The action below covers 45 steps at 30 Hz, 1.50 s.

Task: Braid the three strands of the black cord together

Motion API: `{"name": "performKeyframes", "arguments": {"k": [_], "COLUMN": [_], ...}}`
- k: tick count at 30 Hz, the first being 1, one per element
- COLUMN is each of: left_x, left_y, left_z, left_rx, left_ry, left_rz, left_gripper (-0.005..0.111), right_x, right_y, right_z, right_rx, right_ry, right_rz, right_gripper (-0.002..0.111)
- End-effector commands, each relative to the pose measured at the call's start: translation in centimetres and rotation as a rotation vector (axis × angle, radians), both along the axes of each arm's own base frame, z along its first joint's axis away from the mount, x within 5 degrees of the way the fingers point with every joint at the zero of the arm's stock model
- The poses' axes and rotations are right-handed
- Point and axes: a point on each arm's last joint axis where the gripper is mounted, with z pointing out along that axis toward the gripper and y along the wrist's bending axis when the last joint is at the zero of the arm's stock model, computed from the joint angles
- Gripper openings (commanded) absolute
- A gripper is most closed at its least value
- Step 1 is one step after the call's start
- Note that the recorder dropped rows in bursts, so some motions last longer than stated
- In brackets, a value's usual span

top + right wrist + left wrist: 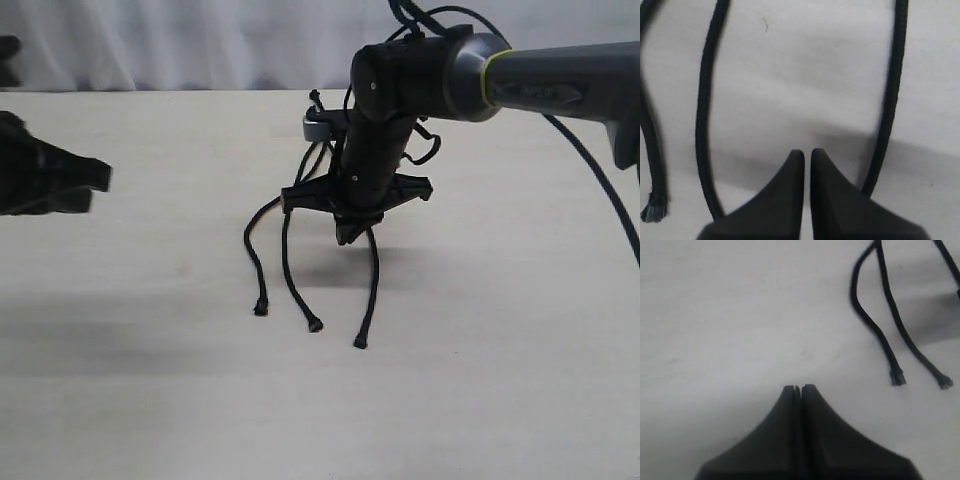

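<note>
The cord (376, 280) lay on the table (480, 380), with its head at a dark clip (313, 126) just behind the right end effector (352, 238). That end effector was clenched on nothing, its tips pointing down close over the table among the strands. The three strands (701, 125) lay loose and unbraided, fanning out from under it toward the exterior camera. One bowed out to its left, one ran just left of it, and one passed just right of it. Their knobbed tips lay apart from each other, beyond it. The left end effector (95, 178) was also clenched and empty, well apart to the left of the right one. Two strand tips showed ahead of it in its wrist view.
</note>
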Motion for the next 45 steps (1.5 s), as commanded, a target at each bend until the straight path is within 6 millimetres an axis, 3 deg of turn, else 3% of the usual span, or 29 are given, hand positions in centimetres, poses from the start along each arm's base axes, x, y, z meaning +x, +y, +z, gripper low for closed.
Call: {"name": "performKeyframes", "arguments": {"k": [1, 5, 10, 18, 25, 29, 34, 45], "left_x": [2.6, 3.9, 5.2, 3.8, 3.0, 1.6, 0.2, -0.2], "left_y": [-3.9, -6.7, -8.7, -10.5, -10.2, -9.4, -8.5, -8.0], "left_z": [-3.8, -6.2, -8.6, -9.5, -10.0, -10.7, -10.2, -10.7], "left_rx": [0.005, 0.015, 0.014, 0.108, 0.127, 0.111, 0.119, 0.134], "left_ry": [0.08, 0.105, 0.163, 0.193, 0.194, 0.142, 0.041, 0.005], "left_rz": [-0.109, -0.156, -0.166, -0.454, -0.485, -0.402, -0.332, -0.298], "left_gripper": [0.0, 0.0, 0.0, 0.0, 0.0, 0.0, 0.0, 0.0], "right_x": [-0.1, 0.1, -0.1, 0.0, -0.5, -0.6, -0.8, -2.4], "right_y": [-0.3, -0.2, 0.2, 0.6, 0.4, 0.6, 1.5, 3.6], "right_z": [0.0, 0.1, 0.2, 0.2, 0.0, -0.2, -0.4, -2.9], "right_rx": [0.002, 0.011, 0.043, 0.082, 0.059, 0.078, 0.157, 0.143], "right_ry": [-0.003, -0.028, -0.026, -0.033, 0.01, 0.029, 0.05, 0.147], "right_rz": [0.005, 0.056, 0.124, 0.138, 0.197, 0.188, 0.181, 0.225], "right_gripper": [0.004, 0.004, 0.004, 0.004, 0.006, 0.017, 0.026, 0.037]}}
